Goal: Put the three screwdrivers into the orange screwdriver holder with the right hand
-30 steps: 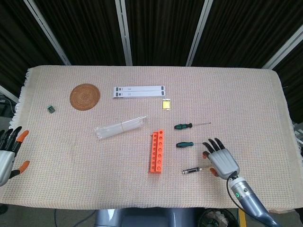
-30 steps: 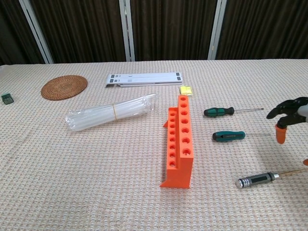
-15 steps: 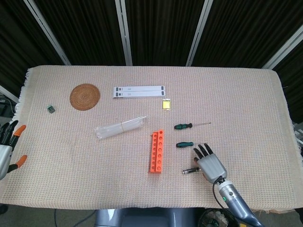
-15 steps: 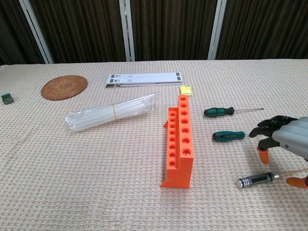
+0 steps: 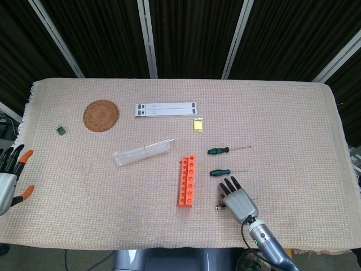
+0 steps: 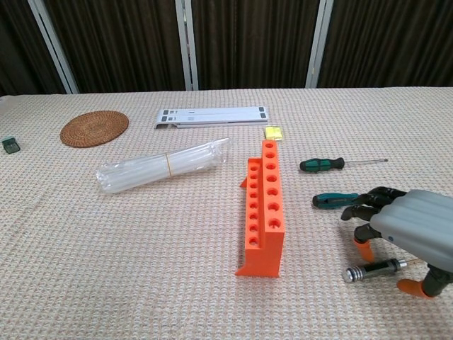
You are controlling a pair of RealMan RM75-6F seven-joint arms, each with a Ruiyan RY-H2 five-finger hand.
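Table (image 5: 293,113), cloth-covered.

Holder (image 5: 186,180) (image 6: 263,207): orange, upright, centre of the table toward the near edge, its holes unfilled.

Screwdrivers, all lying flat to the right of the holder:
- long green-handled one (image 5: 228,149) (image 6: 341,163), furthest from the near edge;
- short green-handled one (image 5: 227,171) (image 6: 335,200), next toward the near edge, its shaft partly behind the right hand in the chest view;
- metal-handled one (image 5: 220,207) (image 6: 371,269), nearest the near edge, handle end showing, the rest under the right hand.

Right hand (image 5: 237,199) (image 6: 403,227): palm down over the metal-handled screwdriver, fingers spread, thumb and a fingertip either side of the shaft; holds nothing.

Left hand (image 5: 10,178): at the left edge, off the cloth, fingers spread, empty.

Other items: round woven mat (image 5: 101,114), far left; small green object (image 5: 60,130) near the left edge; grey strip (image 5: 166,108), far centre; yellow tag (image 5: 198,125) beside it; clear plastic bundle (image 5: 143,151), left of the holder.
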